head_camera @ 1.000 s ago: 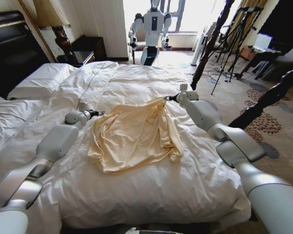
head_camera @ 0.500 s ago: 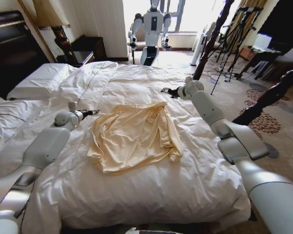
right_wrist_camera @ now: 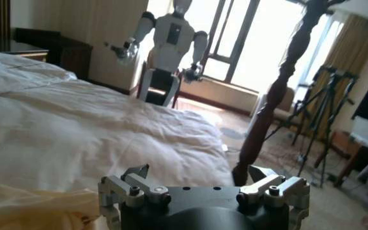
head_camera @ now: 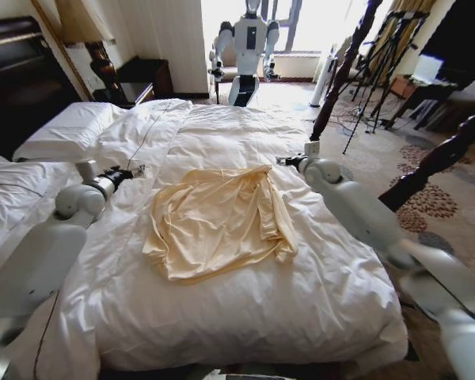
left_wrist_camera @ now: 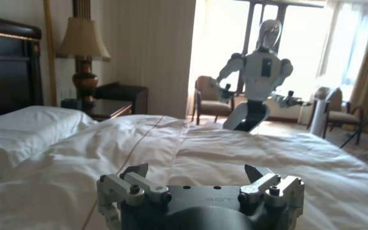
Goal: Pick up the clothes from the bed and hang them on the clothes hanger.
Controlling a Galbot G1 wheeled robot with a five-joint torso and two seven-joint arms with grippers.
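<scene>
The clothes, one pale yellow shirt (head_camera: 214, 222), lie crumpled and flat in the middle of the bed (head_camera: 245, 127) on its white duvet. My left gripper (head_camera: 134, 169) hovers over the duvet a little beyond the shirt's left side, open and empty (left_wrist_camera: 197, 171). My right gripper (head_camera: 285, 160) sits just past the shirt's far right corner, also open with nothing between its fingers (right_wrist_camera: 198, 171); a fold of the yellow shirt (right_wrist_camera: 24, 206) shows below it. The clothes hanger is out of view.
A dark wooden bed post (head_camera: 344, 67) rises at the far right corner. Another white robot (head_camera: 245, 47) stands by the window beyond the bed. Black tripods (head_camera: 380, 63) stand on the carpet at right. A pillow (head_camera: 63, 131) and nightstand (head_camera: 134, 79) are at left.
The shirt's far right corner, raised beside the right gripper a second ago, now lies flat. The left gripper has drawn away to the left; the right gripper has moved off the shirt.
</scene>
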